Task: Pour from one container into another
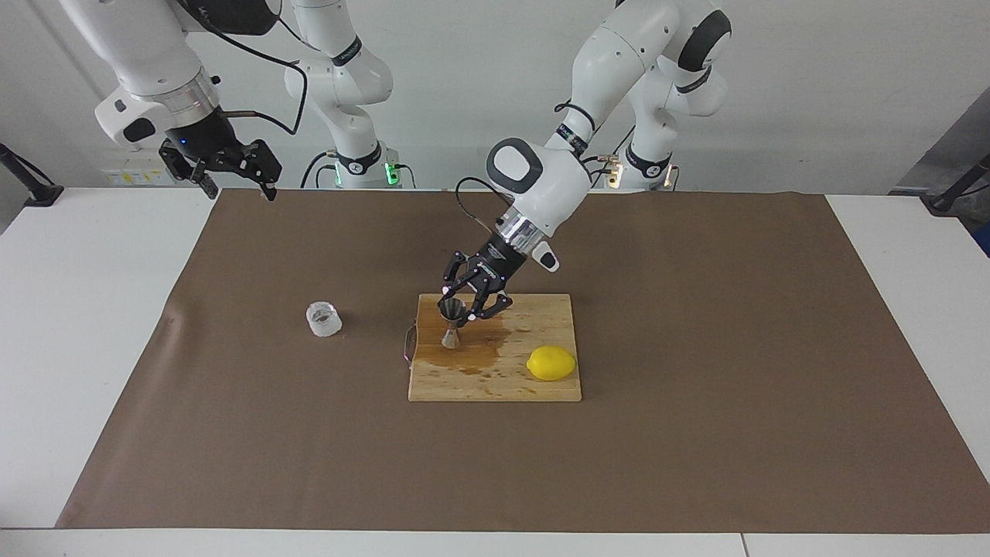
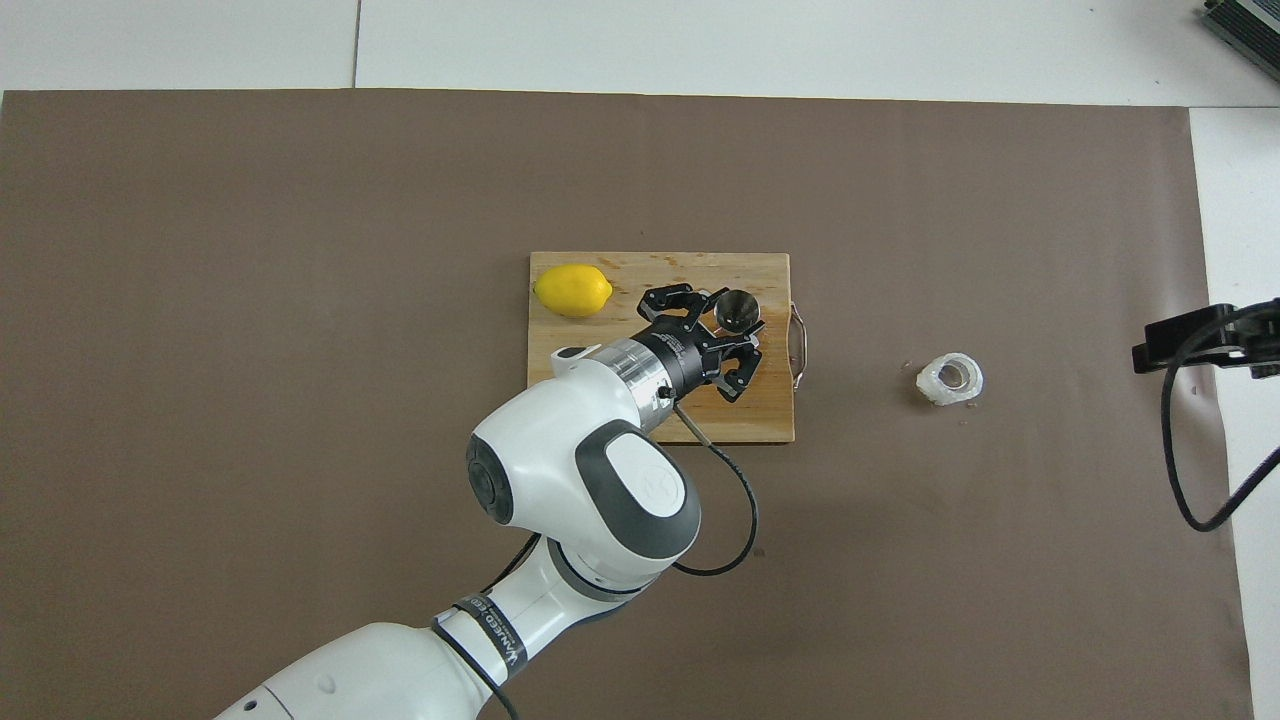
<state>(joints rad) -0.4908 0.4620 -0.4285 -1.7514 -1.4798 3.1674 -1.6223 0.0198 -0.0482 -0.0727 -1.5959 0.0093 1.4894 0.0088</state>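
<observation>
Zero poured | left gripper (image 1: 458, 303) pinching jigger (image 1: 451, 322) over cutting board (image 1: 495, 387) | right gripper (image 1: 232, 172) spread, waiting | glass jar (image 1: 323, 319) untouched

White jointed arms, grey joint caps, black tools, black cables, green base lights

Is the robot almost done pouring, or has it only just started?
Neither: it isn't pouring. Done: the left gripper has picked up the steel jigger. In hand: it holds the jigger upright over the wet end of the cutting board. Left: the glass jar sits untouched on the brown mat, apart from the board. The right gripper waits open, up by its own end. No pouring yet.
</observation>
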